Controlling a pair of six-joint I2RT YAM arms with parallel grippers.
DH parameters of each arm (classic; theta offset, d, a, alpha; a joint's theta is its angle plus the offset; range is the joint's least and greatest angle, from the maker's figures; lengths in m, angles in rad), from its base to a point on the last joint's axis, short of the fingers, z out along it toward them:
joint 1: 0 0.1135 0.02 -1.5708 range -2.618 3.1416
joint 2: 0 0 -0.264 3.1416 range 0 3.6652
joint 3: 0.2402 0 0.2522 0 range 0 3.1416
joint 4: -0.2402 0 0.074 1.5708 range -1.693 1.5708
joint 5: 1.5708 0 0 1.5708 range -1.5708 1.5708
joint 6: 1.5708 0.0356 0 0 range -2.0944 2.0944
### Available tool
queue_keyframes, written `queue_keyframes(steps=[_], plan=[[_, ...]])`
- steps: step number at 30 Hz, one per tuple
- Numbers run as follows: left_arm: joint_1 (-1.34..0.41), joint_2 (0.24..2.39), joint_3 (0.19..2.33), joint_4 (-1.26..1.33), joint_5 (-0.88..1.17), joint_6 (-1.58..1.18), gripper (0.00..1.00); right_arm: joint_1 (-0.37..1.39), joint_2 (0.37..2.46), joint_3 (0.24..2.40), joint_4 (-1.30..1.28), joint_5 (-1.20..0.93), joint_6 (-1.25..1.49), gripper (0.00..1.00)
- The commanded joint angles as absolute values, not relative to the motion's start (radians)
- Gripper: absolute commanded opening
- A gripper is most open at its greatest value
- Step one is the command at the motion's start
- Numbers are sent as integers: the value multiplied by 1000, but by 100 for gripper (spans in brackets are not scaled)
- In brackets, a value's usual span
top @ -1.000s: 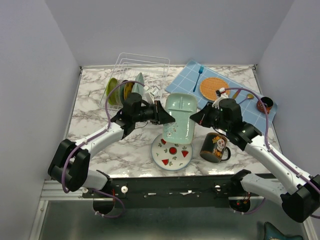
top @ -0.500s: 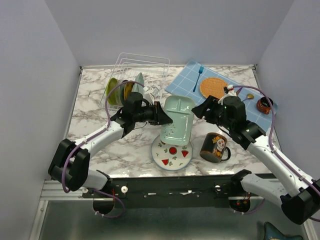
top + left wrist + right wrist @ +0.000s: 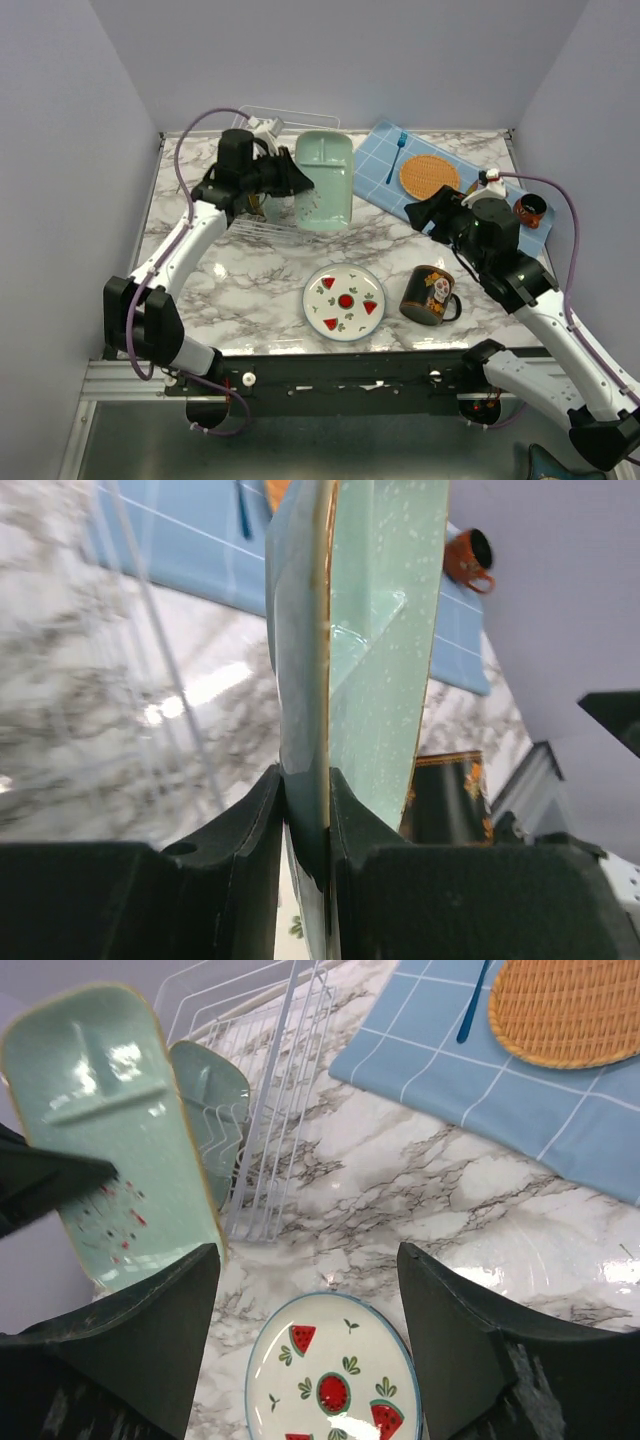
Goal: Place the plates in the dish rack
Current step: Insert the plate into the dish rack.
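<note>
We see the left hand pinching the mint-green plate on its edge, apparently just over the dish rack, while the right hand hangs spread wide above the tabletop.

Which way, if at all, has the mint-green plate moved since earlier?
Yes: the mint-green plate moved away from the watermelon plate, back-left toward the dish rack.

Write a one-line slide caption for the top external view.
Left gripper holds the mint-green plate at the dish rack; watermelon plate lies on the table.
</note>
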State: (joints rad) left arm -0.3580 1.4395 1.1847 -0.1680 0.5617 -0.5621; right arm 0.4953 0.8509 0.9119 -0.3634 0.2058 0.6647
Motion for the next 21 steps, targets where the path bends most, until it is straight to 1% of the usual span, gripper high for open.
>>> queue_keyframes(steps=[1,2,3,4,5,6,7,8,10,13,19,21], plan=[[-267,1506,1537,-398,436,-365,0,489,841,917,-399,249,641,80],[-258,1529,1599,-452,401,-335,0,489,841,917,-402,245,641,80],[-258,1554,1662,-562,355,-262,0,489,842,914,-402,244,641,80],[-258,1609,1793,-616,315,-230,0,489,845,911,-405,239,640,80],[-258,1640,1862,-668,240,-206,0,491,845,908,-403,235,640,80],[-258,1667,1926,-766,207,-157,0,489,848,907,-406,233,641,80],[-258,1718,2038,-803,175,-143,0,488,848,907,-407,229,641,80],[-258,1736,2080,-833,114,-134,0,488,851,901,-407,227,641,80],[-261,1782,2176,-891,69,-112,0,486,854,897,-410,219,640,80],[-284,1837,2282,-972,-59,-80,0,486,862,890,-414,210,643,81],[-357,1870,2309,-1031,-282,-40,0,486,882,873,-417,190,643,81],[-386,1876,2309,-1049,-313,-31,0,486,885,867,-414,186,647,81]])
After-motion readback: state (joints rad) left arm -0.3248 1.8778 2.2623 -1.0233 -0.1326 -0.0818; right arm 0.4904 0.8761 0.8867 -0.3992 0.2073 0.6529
